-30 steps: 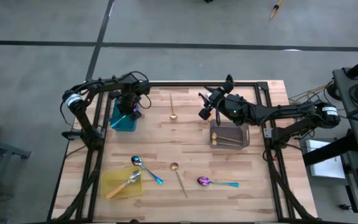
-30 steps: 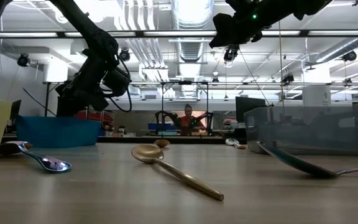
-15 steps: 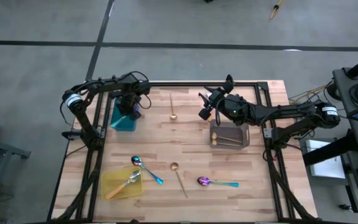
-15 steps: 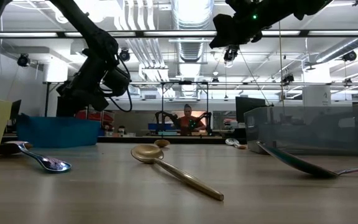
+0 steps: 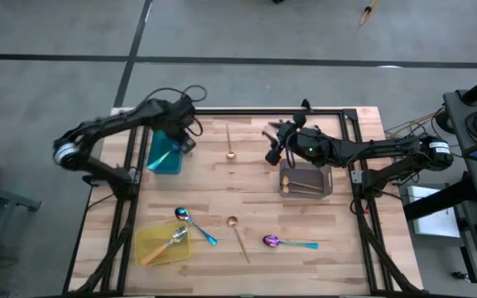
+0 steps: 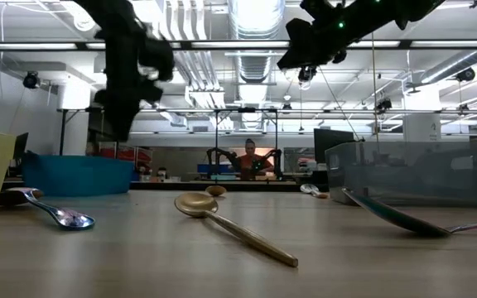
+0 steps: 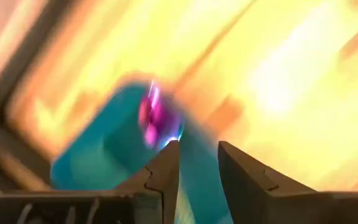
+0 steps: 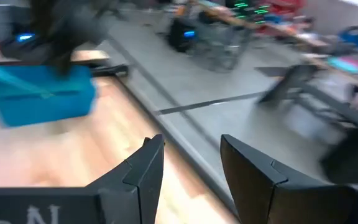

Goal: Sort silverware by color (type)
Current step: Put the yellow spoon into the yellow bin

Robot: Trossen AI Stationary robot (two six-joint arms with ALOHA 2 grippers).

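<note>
Sorting partly done: spoons sit in all three trays, four remain on the tabletop (image 5: 255,207). Left gripper (image 5: 182,141) narrowly parted, empty, above the teal tray (image 5: 164,155); right gripper (image 5: 273,142) partly open, empty.

Gold spoon (image 6: 232,223) mid-table, teal tray (image 6: 77,175) behind, perhaps a blurred arm (image 6: 131,62) above.

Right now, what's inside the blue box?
In the left wrist view, a shiny purple spoon lies inside the teal tray. The left gripper hangs above it, jaws apart. From the low view, the tray's wall hides its contents.
</note>
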